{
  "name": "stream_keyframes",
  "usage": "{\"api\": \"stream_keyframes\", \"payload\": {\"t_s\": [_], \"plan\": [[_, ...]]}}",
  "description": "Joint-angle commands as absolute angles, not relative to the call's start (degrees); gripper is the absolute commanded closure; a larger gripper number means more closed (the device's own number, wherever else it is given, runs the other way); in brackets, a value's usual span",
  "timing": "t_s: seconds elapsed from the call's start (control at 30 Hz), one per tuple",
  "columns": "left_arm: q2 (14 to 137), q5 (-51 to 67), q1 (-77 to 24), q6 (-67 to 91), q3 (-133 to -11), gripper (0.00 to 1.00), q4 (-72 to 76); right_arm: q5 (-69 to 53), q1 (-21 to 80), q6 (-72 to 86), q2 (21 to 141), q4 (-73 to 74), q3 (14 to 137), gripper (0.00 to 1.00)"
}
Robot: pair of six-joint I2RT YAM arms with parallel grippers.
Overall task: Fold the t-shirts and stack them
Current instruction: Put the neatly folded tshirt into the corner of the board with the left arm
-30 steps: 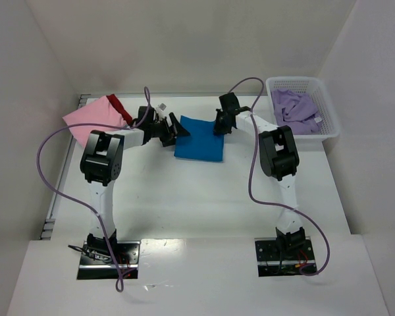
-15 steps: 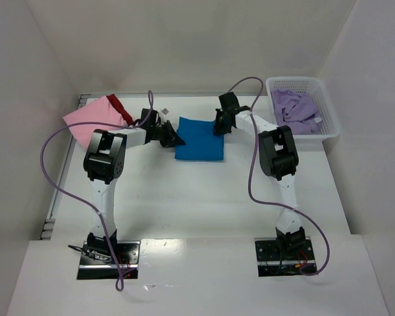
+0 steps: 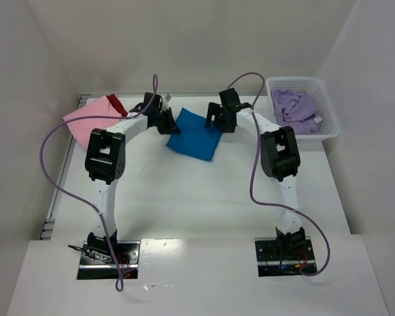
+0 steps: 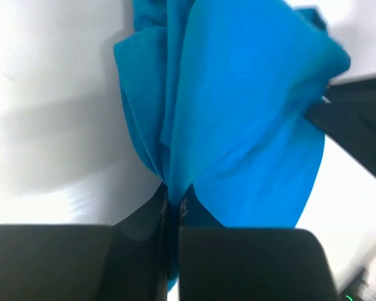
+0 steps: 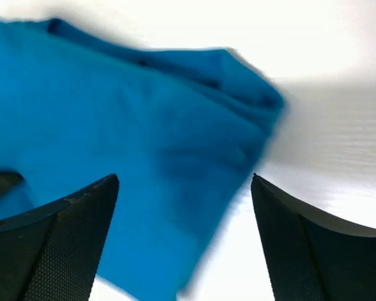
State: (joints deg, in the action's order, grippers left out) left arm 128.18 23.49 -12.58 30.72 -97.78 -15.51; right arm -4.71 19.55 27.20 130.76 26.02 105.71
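A folded bright blue t-shirt (image 3: pixel 194 136) hangs skewed at the back middle of the table, lifted at its left edge. My left gripper (image 3: pixel 169 123) is shut on that edge, and blue cloth (image 4: pixel 238 119) bunches between its closed jaws. My right gripper (image 3: pixel 217 117) stands open just above the shirt's right corner (image 5: pixel 175 144), holding nothing. A pink t-shirt (image 3: pixel 92 118) lies folded at the back left with a red t-shirt (image 3: pixel 118 105) on its far edge. A lavender t-shirt (image 3: pixel 296 110) sits crumpled in the basket.
The white mesh basket (image 3: pixel 330 108) stands at the back right corner. White walls close in the table on three sides. Purple cables loop from both arms over the table. The arm bases sit at the near edge.
My left gripper closed on the blue shirt's left edge and lifted it toward the back, tilting the shirt. My right gripper let go of the right edge and opened.
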Motion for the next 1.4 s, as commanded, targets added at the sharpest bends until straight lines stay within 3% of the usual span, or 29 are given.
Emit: {"api": "stream_keyframes", "payload": {"t_s": [0.0, 0.5, 0.7, 1.37], "plan": [[127.35, 16.01, -11.78, 24.18, -105.61, 1.00, -21.53, -3.24, 18.28, 25.84, 122.09, 26.98, 106.44, 0.08], [136.13, 3.70, -9.23, 19.34, -135.42, 1.00, -35.33, -4.75, 15.47, 26.37, 105.03, 21.01, 90.98, 0.06], [140.62, 8.16, -2.29, 20.92, -149.30, 1.00, -39.90, -5.80, 14.94, 26.89, 102.66, 19.78, 87.72, 0.06], [136.41, 19.34, 9.40, 23.99, -155.13, 1.00, -39.81, -7.91, 14.94, 28.56, 100.90, 17.58, 83.59, 0.06]]}}
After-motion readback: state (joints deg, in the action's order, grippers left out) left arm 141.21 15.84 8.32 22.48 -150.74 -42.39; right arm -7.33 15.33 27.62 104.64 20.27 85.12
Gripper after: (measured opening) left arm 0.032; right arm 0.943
